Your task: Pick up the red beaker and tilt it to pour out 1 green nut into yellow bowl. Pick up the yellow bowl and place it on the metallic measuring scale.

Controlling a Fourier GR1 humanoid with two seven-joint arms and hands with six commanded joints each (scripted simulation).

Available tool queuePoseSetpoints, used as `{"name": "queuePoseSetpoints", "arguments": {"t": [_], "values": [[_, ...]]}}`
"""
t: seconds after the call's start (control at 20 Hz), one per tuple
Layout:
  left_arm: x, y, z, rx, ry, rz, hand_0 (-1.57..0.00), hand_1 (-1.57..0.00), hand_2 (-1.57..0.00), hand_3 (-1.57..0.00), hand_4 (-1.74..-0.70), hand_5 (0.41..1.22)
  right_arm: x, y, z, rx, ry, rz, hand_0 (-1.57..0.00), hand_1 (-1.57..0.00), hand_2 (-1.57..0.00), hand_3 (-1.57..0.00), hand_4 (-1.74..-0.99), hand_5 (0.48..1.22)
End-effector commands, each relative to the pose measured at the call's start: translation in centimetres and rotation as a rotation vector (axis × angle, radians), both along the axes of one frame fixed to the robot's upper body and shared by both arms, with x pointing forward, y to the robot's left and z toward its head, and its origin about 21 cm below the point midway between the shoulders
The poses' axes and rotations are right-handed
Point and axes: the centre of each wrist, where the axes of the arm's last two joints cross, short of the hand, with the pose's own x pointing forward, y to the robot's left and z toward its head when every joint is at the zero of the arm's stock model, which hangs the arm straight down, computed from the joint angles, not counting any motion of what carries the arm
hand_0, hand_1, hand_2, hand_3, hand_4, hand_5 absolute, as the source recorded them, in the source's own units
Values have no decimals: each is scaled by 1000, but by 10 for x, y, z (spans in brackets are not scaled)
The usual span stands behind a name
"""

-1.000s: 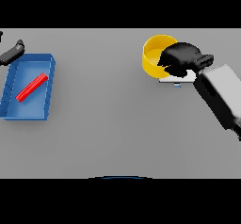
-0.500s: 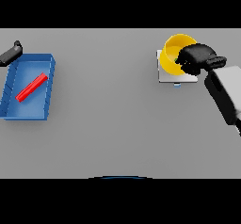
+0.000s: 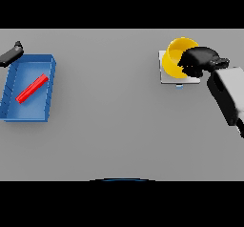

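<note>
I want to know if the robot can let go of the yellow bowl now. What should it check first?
1. Right hand gripping the yellow bowl: ok, fingers curled on its rim.
2. Bowl over the metallic scale: ok.
3. Bowl level: not ok, it looks tilted.
4. Bowl resting fully on the scale: cannot tell.
5. Green nut inside the bowl: cannot tell, none visible.
6. Left hand out of the way: ok, far off by the blue tray.

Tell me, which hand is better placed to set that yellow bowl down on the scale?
The right hand: its fingers already grip the yellow bowl, tilted over the metallic scale. The left hand is far off, beside the blue tray.
</note>
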Motion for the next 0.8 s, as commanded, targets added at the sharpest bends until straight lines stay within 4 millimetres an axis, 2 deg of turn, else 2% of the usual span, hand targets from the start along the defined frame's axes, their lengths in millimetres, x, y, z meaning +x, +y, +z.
{"name": "queuePoseSetpoints", "arguments": {"t": [0.0, 0.1, 0.2, 0.4, 0.55, 0.75], "values": [[1, 1, 1, 3, -3, -1, 1, 1, 1, 1, -844, 775, 1, -2, 1, 3, 6, -16, -1325, -1039, -1042, -1237, -1621, 1155], [1, 0, 0, -9, -14, -10, 1, 1, 1, 1, -847, 771, 0, -5, 3, 14, 30, -36, -1053, -781, -776, -982, -1580, 1037], [-1, 2, -2, -7, -19, -9, 1, 1, 1, 1, -850, 765, 2, -2, 5, 15, 50, -48, -825, -599, -589, -794, -1550, 955], [0, 0, 1, -6, -25, -10, 1, 1, 1, 1, -854, 771, 5, -3, 3, 3, 67, -63, -372, -279, -345, -558, -1501, 865], [-1, -1, -2, -10, -21, -14, 1, 1, 1, 1, -854, 770, 4, -5, -1, -18, 72, -52, -190, -142, -216, -428, -1460, 826], [-2, -1, 3, -5, -29, -5, 1, 1, 1, 1, -855, 771, 2, -10, 3, -30, 68, -34, -77, -58, -93, -297, -1424, 804]]}}
